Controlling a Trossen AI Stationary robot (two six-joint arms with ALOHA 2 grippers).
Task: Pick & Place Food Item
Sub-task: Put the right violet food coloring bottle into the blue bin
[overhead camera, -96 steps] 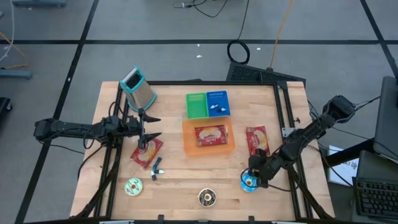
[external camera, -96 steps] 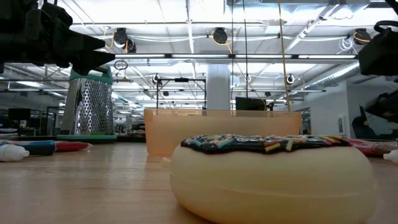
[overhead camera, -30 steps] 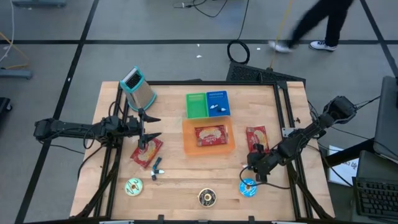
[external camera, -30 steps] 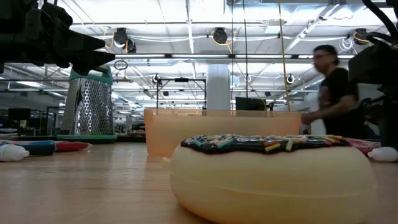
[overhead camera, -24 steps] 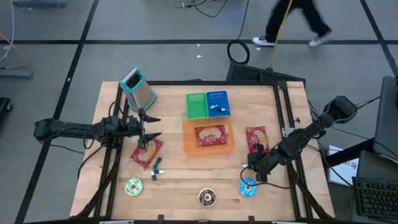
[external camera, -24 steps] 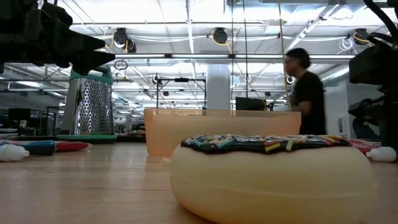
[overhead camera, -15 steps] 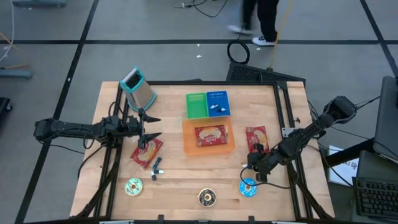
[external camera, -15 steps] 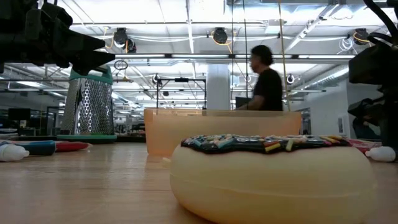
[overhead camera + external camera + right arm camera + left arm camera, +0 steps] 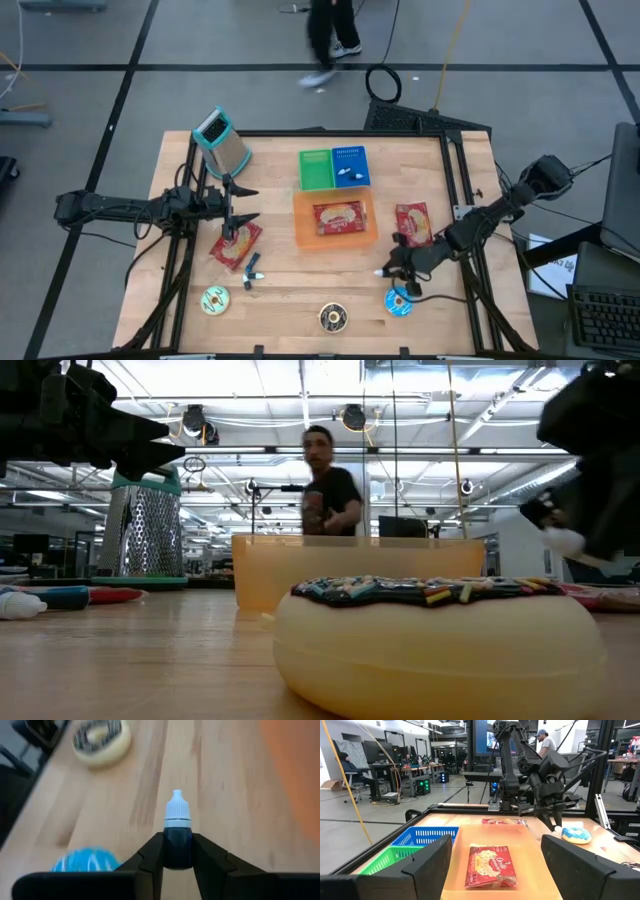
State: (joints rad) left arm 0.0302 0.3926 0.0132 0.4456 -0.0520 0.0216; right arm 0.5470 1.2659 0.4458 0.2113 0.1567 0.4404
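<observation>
A small dark bottle [image 9: 177,837] with a white cap is grasped by the right claw [image 9: 177,851], raised above the wooden surface [image 9: 300,290]. A blue donut [image 9: 400,300] lies just beside it; the orange tray [image 9: 300,225] stands farther off. The left claw [image 9: 240,203] is held released, between 1 grater [image 9: 222,142] and 1 red packet [image 9: 236,245].

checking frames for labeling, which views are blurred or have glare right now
Low view: the person behind the orange bin is motion-smeared, ceiling lights glare. Right wrist view: the small bottle in the right gripper is sharp; the blue donut and table are smeared. High view: the walking person is streaked.
</observation>
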